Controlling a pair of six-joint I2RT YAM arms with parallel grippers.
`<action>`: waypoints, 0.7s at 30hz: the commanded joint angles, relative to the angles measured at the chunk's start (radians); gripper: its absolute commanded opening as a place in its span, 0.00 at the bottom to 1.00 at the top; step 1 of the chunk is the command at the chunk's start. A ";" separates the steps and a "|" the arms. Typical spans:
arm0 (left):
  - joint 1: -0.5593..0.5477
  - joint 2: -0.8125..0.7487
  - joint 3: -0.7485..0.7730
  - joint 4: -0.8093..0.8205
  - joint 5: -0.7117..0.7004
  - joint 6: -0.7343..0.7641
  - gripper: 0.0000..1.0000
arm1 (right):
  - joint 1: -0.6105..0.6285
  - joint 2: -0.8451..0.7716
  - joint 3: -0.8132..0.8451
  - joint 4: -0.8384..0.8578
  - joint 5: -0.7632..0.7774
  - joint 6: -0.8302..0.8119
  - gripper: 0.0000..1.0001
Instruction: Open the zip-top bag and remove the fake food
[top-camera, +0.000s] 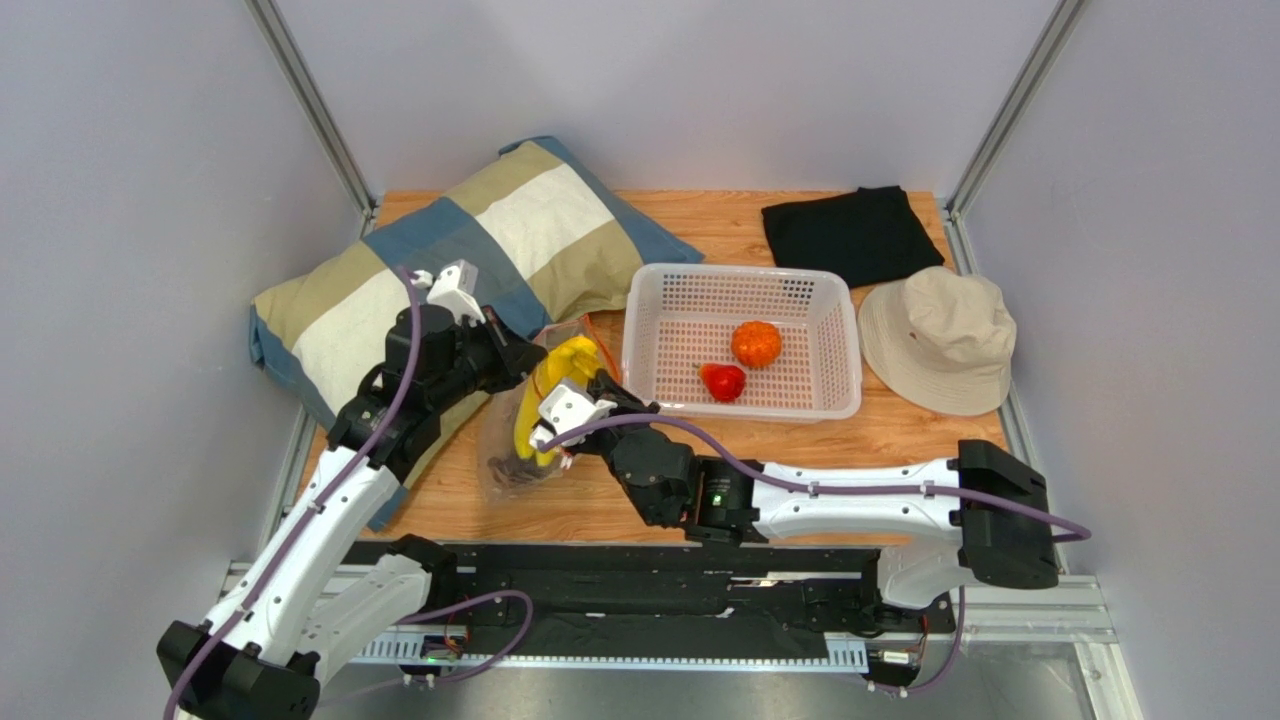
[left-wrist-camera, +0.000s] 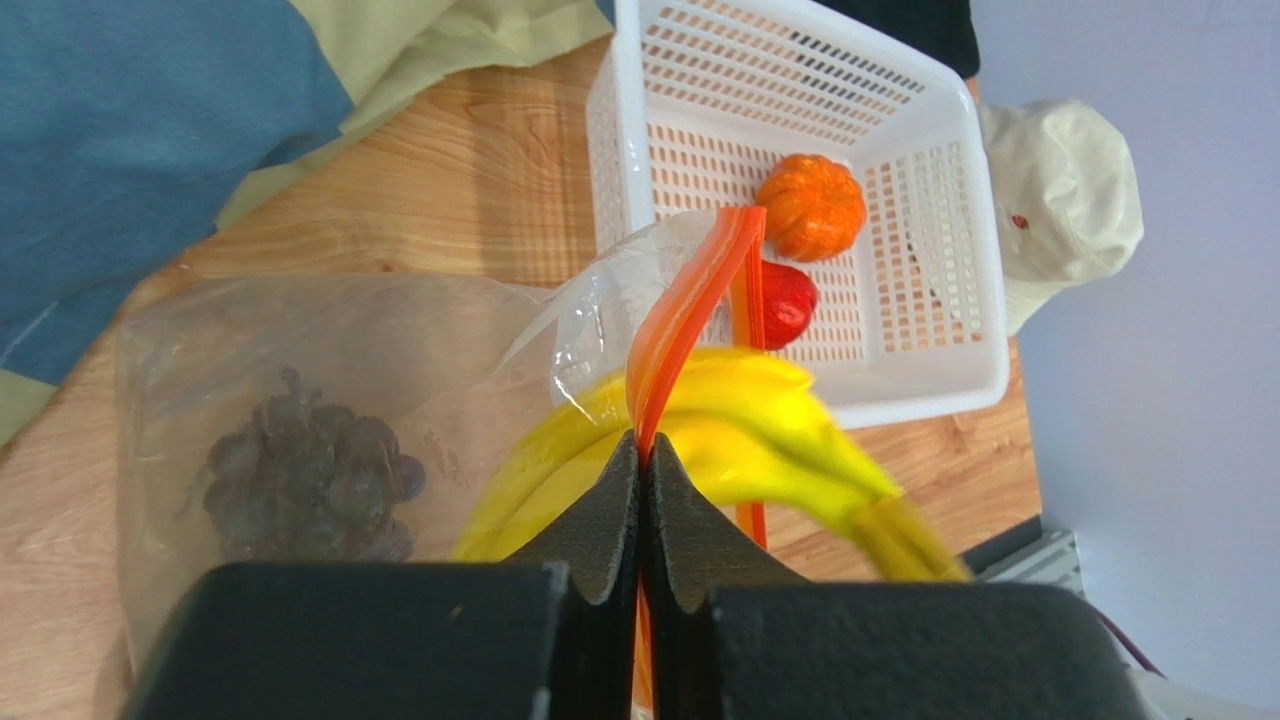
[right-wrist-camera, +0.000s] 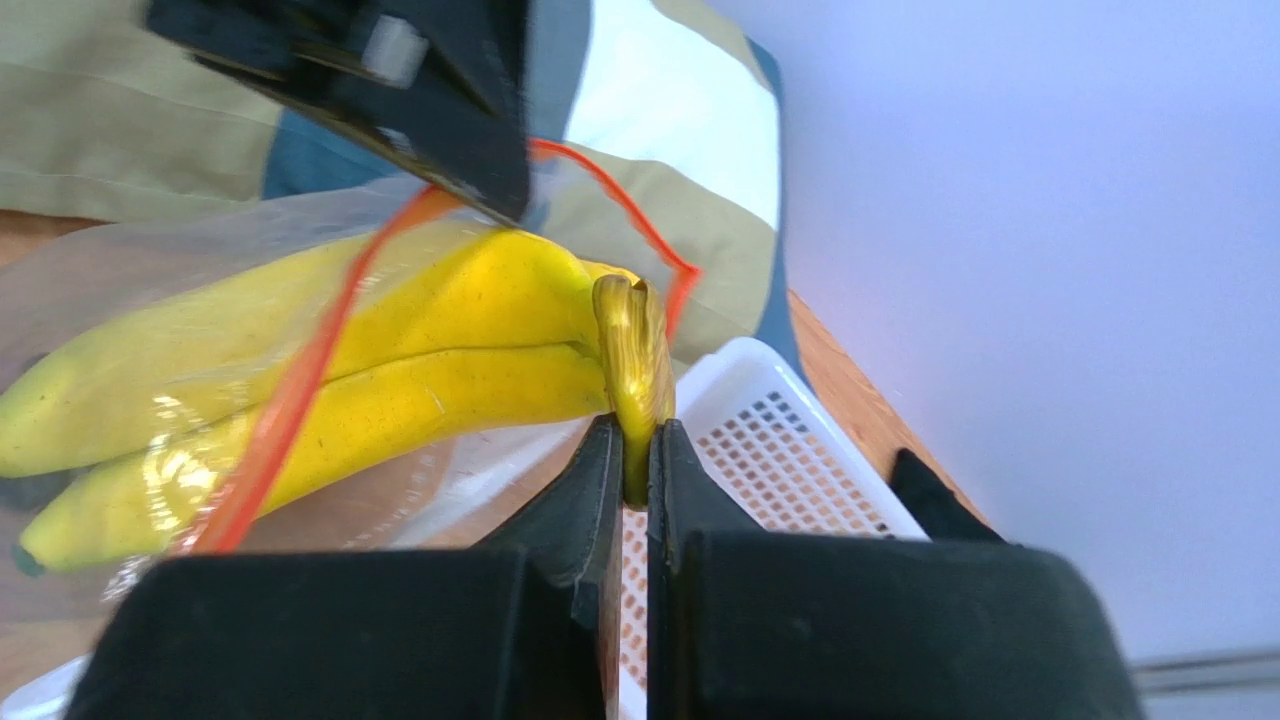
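Well, my left gripper (left-wrist-camera: 643, 446) pinches the orange strip of the zip-top bag (left-wrist-camera: 301, 338), which lies between pillow (top-camera: 451, 248) and basket (top-camera: 658, 323); my right gripper (right-wrist-camera: 633, 450) nips the banana bunch (right-wrist-camera: 376, 353) by its stem. The thin stem may slip, or the bananas may snag the mouth and drag the bag. Wooden table (top-camera: 917, 435), grey walls (top-camera: 150, 225) close round.

Pale grey walls (top-camera: 135, 150), wooden table (top-camera: 902, 435), metal corner posts (top-camera: 308, 98); even, soft light
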 joint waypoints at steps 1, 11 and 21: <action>-0.002 -0.056 0.002 -0.041 -0.061 0.004 0.00 | -0.049 -0.085 0.001 0.126 0.113 -0.034 0.00; -0.002 -0.074 -0.033 -0.056 -0.082 0.022 0.00 | -0.271 -0.309 -0.056 -0.081 0.047 0.375 0.00; -0.002 -0.128 -0.076 -0.013 -0.024 0.005 0.00 | -0.604 -0.205 -0.122 -0.179 -0.172 0.619 0.00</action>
